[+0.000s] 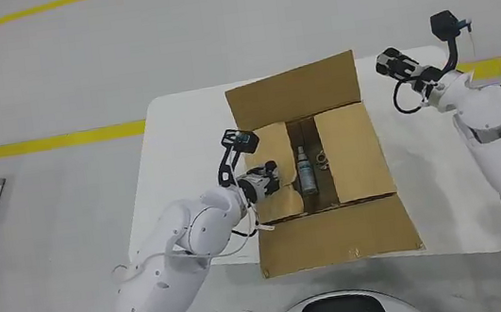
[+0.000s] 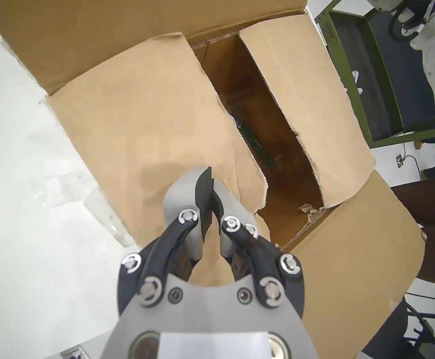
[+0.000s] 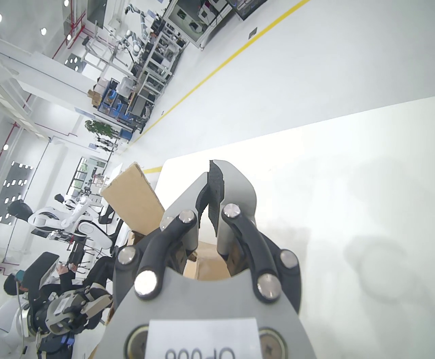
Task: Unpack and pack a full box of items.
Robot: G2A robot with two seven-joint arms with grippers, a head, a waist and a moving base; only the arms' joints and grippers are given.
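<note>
Got the left gripper [image 1: 267,181] pinched together, empty, over the left inner flap [image 1: 274,148] of the box [image 1: 294,88]. Could shove that flap down onto the bottle [image 1: 306,172] lying inside the gap. Also got the right gripper [image 1: 385,64] together, above the table [image 1: 446,197], well apart.

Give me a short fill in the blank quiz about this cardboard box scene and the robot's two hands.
1. The cardboard box stands on a white ____.
2. A bottle lies ____ the box, seen through its open top.
3. The left hand, fingers shut, is above one of the box's ____.
4. The right hand, also shut, holds ____.

Missing words: table; inside; flaps; nothing.
</note>
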